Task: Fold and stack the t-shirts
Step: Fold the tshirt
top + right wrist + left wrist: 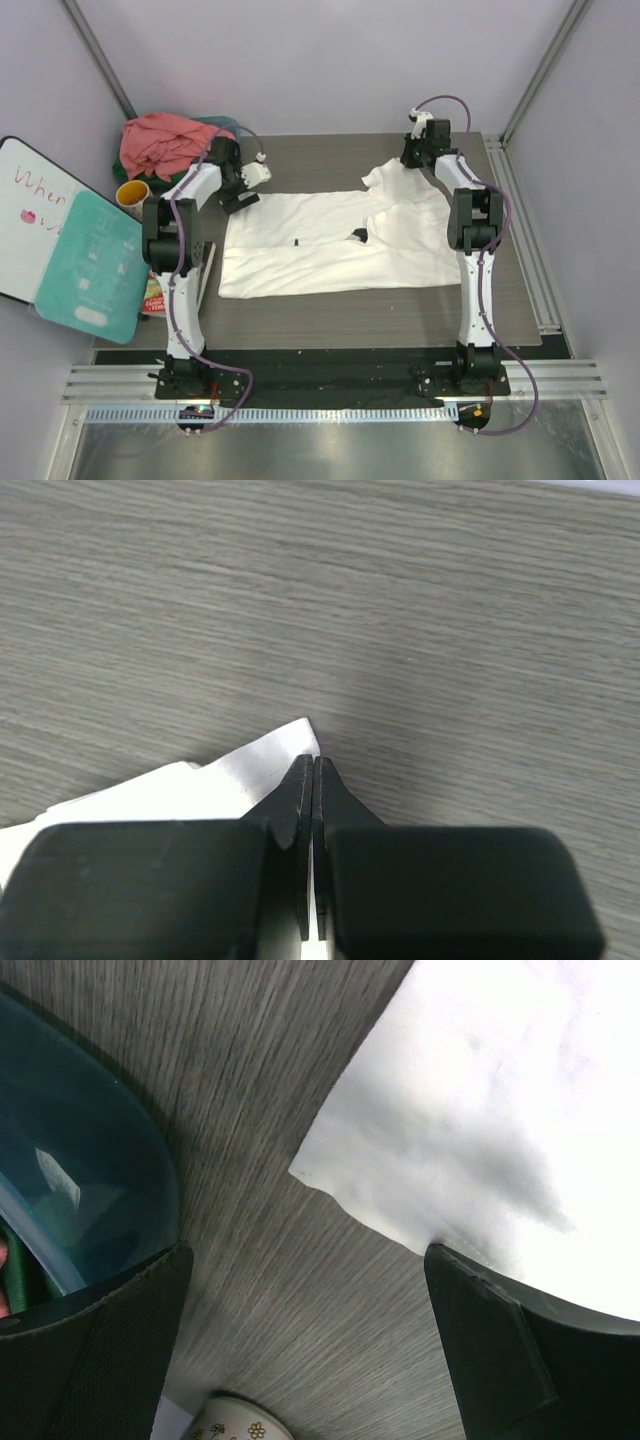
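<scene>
Two arms work the far edge of the white cotton t-shirt (330,250), which is partly folded mid-table. Right gripper (313,768) is clamped tight on its far-right corner. Left gripper (308,1255) gapes wide, empty, above the far-left corner. Judged: taking hold for the next fold; left must drop and pinch. Crumpled salmon-pink t-shirt (165,140) heaped far left; a green cloth shows under it.

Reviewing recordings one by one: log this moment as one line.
white t-shirt: partly folded | right gripper: shut on its far-right corner | left gripper: open above far-left corner | pink t-shirt: heaped
</scene>
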You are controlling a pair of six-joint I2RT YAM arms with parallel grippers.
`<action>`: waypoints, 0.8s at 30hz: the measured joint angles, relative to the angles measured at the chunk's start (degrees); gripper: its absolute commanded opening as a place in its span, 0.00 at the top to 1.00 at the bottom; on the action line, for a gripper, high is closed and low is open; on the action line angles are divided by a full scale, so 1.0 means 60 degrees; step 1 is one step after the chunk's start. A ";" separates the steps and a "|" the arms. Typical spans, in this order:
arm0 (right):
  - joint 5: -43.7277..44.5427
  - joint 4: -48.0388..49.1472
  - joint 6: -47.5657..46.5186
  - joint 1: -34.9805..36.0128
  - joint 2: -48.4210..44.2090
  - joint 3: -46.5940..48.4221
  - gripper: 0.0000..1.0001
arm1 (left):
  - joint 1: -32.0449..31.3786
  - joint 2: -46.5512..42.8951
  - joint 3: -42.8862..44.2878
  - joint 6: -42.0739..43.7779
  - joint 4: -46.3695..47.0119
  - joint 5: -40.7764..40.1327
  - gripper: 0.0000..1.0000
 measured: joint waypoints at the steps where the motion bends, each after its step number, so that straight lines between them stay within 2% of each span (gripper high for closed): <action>1: 0.0018 -0.0033 -0.0047 0.0040 -0.0036 -0.0040 0.99 | 0.0004 -0.0026 -0.0047 -0.0025 0.0033 0.0029 0.00; 10: 0.0186 -0.0251 -0.0368 0.0208 -0.0208 -0.0193 0.99 | 0.0368 -0.0954 -0.0820 0.0025 0.0168 0.0823 0.00; 14: 0.0251 -0.0295 -0.0455 0.0233 -0.0255 -0.0259 0.99 | 0.0310 -0.1424 -0.1118 0.0780 0.0211 0.0947 0.02; 17: 0.0262 -0.0302 -0.0495 0.0237 -0.0273 -0.0280 0.99 | 0.0222 -0.1592 -0.1253 0.1475 0.0262 0.1147 0.09; 21: 0.0270 -0.0302 -0.0543 0.0240 -0.0273 -0.0280 0.99 | 0.0102 -0.1592 -0.1220 0.1668 0.0335 0.1268 0.34; 22: 0.0273 -0.0302 -0.0557 0.0240 -0.0273 -0.0280 0.99 | 0.0084 -0.1574 -0.1129 0.1683 0.0284 0.1373 0.38; 24: 0.0284 -0.0299 -0.0583 0.0240 -0.0277 -0.0291 0.99 | 0.0051 -0.1563 -0.0954 0.1836 0.0288 0.1599 0.38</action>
